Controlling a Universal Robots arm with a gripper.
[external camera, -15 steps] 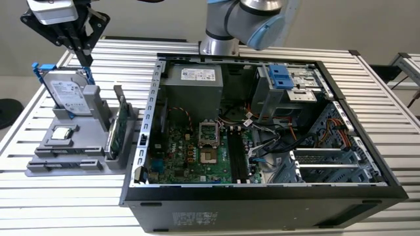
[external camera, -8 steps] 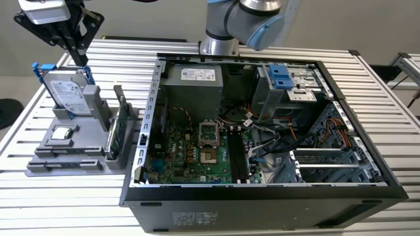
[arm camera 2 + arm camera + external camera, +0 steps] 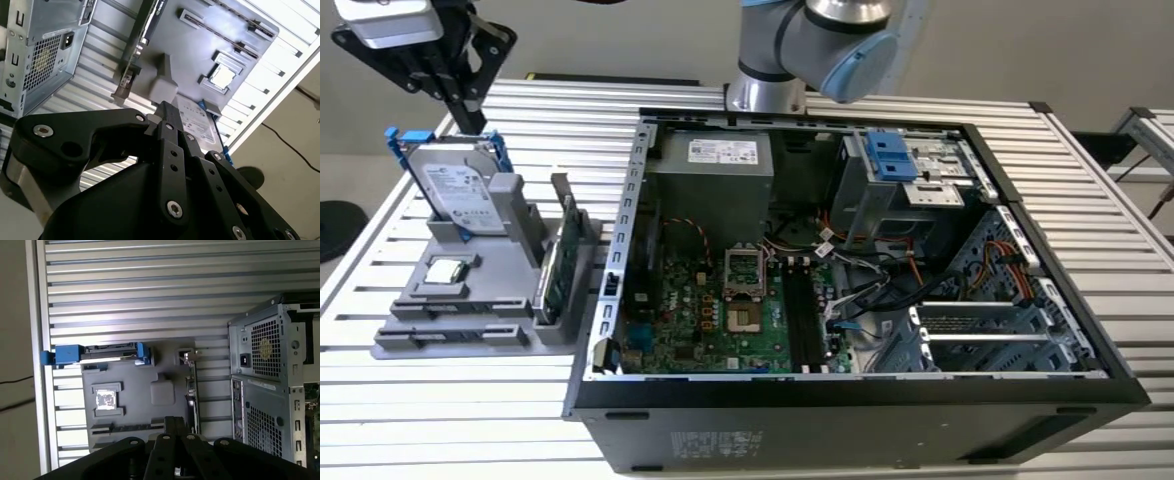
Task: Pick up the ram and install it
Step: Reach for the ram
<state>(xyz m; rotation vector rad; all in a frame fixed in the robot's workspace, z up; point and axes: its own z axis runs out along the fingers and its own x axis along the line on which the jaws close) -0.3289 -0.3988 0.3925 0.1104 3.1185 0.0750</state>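
Plenty of bare slatted table (image 3: 480, 400) lies around the work. The grey fixture (image 3: 440, 345) sits near the table edge on the exterior view's left, and only a narrow strip of slats separates it from the open computer case (image 3: 854, 400). Nothing stands over the fixture except the gripper (image 3: 471, 122), which hangs above the upright hard drive (image 3: 460, 195) in its blue frame. The gripper's fingers are drawn together with nothing between them, as both wrist views suggest (image 3: 166, 106) (image 3: 173, 419).

The arm (image 3: 814, 40) is cut off at the top of the exterior view. In both wrist views the gripper's black body covers the near part of the fixture. The boards on the fixture's case side appear edge-on there, so they are hard to tell apart.

In the exterior view the ram (image 3: 547, 285) seems to be the pair of thin dark sticks in the long holders at the fixture's front. It sits in front of the processor chip (image 3: 447, 270). It lies well below the gripper and apart from it. Inside the case, the long black memory slots (image 3: 803, 310) on the motherboard (image 3: 694, 310) hold no stick.
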